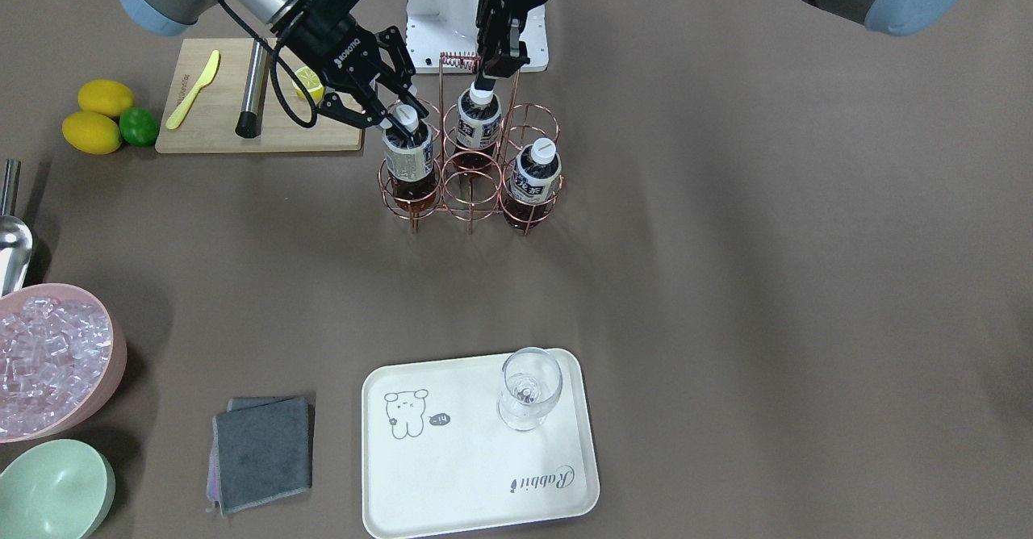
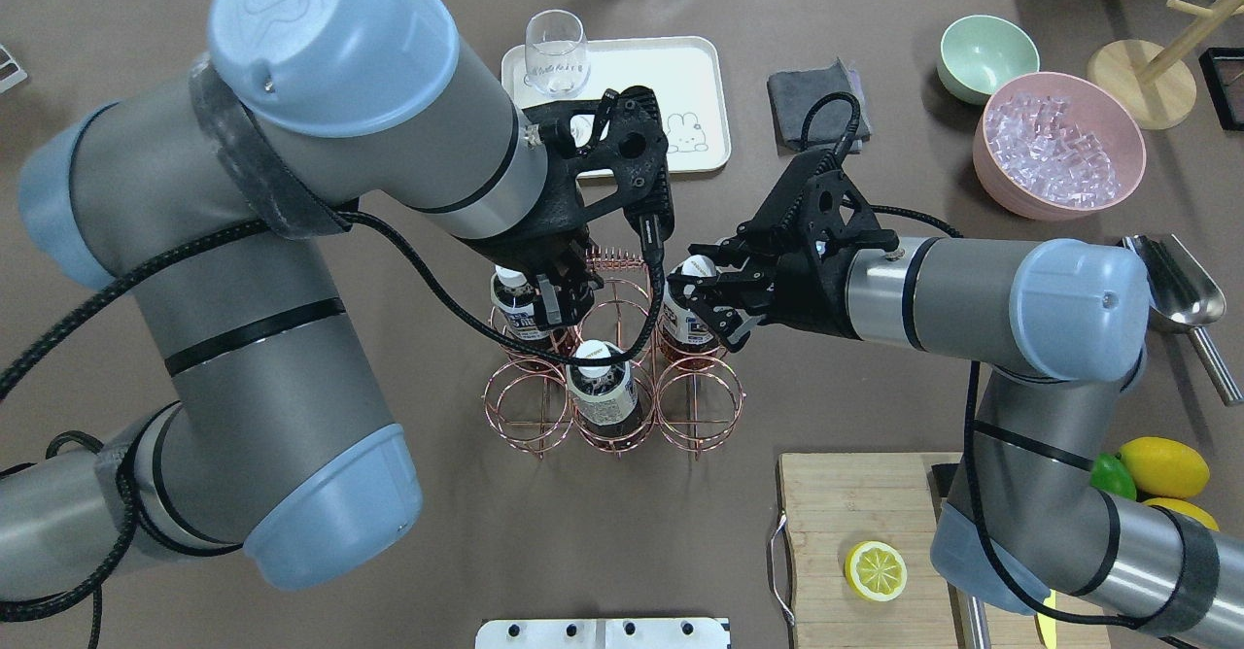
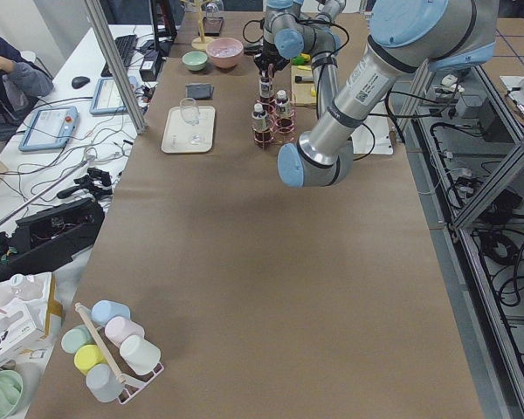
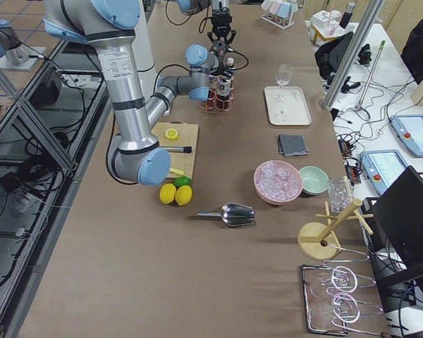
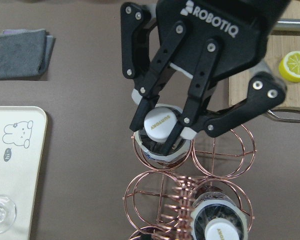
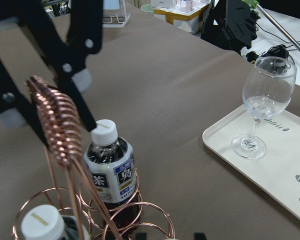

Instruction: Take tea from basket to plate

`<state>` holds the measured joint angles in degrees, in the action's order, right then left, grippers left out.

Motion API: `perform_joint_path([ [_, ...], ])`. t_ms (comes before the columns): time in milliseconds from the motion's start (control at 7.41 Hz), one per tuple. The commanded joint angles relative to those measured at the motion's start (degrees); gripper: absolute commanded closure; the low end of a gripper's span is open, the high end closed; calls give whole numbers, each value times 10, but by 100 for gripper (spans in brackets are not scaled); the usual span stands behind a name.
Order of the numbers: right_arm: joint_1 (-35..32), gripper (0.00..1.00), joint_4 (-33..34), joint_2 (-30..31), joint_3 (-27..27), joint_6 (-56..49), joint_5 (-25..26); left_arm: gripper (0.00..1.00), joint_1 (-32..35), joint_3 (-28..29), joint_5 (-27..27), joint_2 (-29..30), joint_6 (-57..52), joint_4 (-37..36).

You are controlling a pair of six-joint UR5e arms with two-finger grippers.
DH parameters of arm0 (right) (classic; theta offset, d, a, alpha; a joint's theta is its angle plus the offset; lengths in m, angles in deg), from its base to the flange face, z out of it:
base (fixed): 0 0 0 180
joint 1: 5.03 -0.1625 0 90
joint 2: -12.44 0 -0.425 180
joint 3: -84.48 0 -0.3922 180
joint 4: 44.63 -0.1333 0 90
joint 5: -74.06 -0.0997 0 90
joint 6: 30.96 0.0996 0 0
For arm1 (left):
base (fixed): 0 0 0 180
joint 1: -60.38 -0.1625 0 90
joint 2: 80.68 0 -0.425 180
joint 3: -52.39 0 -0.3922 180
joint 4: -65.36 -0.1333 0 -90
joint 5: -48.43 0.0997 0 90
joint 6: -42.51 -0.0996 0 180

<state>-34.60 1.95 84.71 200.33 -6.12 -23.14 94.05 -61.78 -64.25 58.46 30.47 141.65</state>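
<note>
Over on the left, the left end effector hung above the basket by its coiled handle, jaws closed on that handle, while the plate beyond it carried only a wine glass, no tea there yet! Further right, the right end effector had its fingers drawn in around the neck of the tea, apparently gripping it just under the white cap, but that bottle sat down in its ring of the basket. By my reckoning only the grasp was done, with the lift, the carry across the counter and the set-down all left.
</note>
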Motion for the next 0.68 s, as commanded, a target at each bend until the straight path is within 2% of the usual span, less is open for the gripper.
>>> perform_joint_path([
  [0,-1,100,62,0,53,-13,-14,100,1,0,0,0,0,0],
  [540,-4,100,86,-4,52,-49,-12,100,1,0,-1,0,-1,0],
])
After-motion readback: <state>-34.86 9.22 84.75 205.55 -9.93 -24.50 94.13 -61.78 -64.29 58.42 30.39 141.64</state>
